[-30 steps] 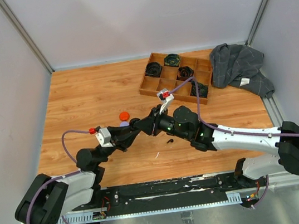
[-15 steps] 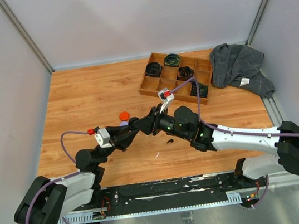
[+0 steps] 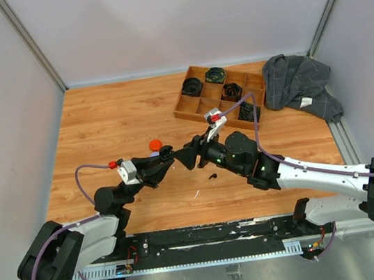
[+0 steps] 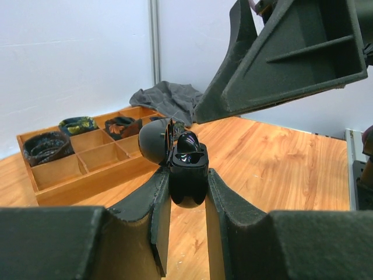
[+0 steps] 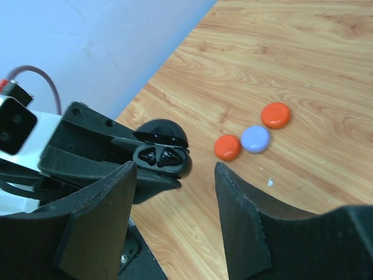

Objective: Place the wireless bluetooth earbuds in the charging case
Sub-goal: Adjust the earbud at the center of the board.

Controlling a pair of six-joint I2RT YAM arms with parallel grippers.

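A black earbud (image 4: 187, 142) stands in the open case (image 4: 187, 175), mid-frame, the case clamped between the left fingers (image 4: 158, 201). The right fingers (image 5: 242, 216) are spread wide and empty, just above it. Insertion looks nearly done. The next move is probably to fetch the other earbud from the table.

Bare table (image 3: 113, 116) open on the left; cramped mid-table, left gripper's (image 3: 164, 156) charging case (image 4: 187, 175) just beside right gripper (image 5: 173, 172); blocked far right by tray (image 3: 189, 104), cloth (image 3: 298, 84).
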